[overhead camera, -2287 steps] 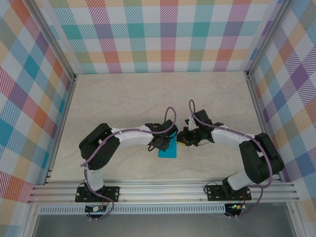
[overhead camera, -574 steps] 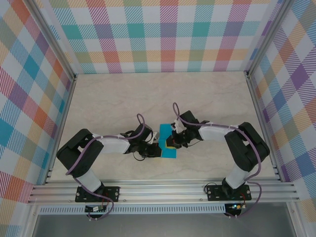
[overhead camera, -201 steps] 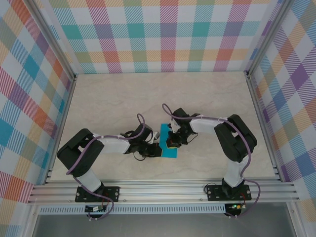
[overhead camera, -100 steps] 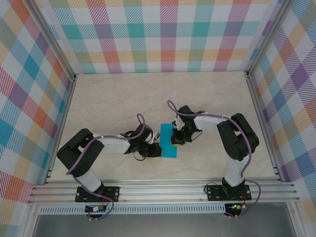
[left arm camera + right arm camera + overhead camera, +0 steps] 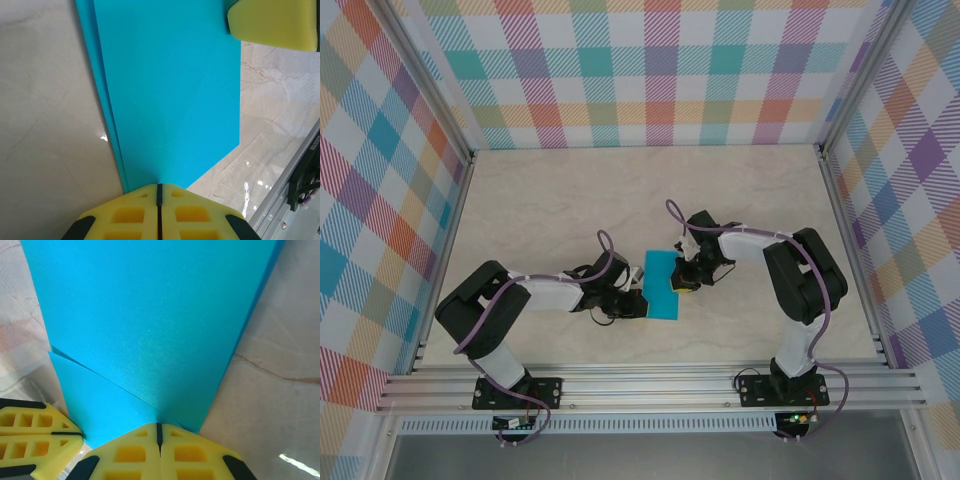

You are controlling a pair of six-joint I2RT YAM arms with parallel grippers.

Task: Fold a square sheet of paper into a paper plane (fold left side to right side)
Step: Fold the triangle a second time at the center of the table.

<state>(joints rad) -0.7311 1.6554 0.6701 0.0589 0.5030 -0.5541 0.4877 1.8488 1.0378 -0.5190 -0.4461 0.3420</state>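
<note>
Counter (image 5: 570,200): pale marble.
Square sheet of paper (image 5: 661,285): folded, long axis near-far.
Left hand (image 5: 638,303): fingers together, at its left edge.
Right hand (image 5: 678,287): fingers together, at its right edge.

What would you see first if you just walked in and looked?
The bright blue folded paper in the middle of the pale table pops out first. The left arm and right arm reach in from each side, yellow jaws shut at its edges. Rainbow checked walls surround everything.
</note>
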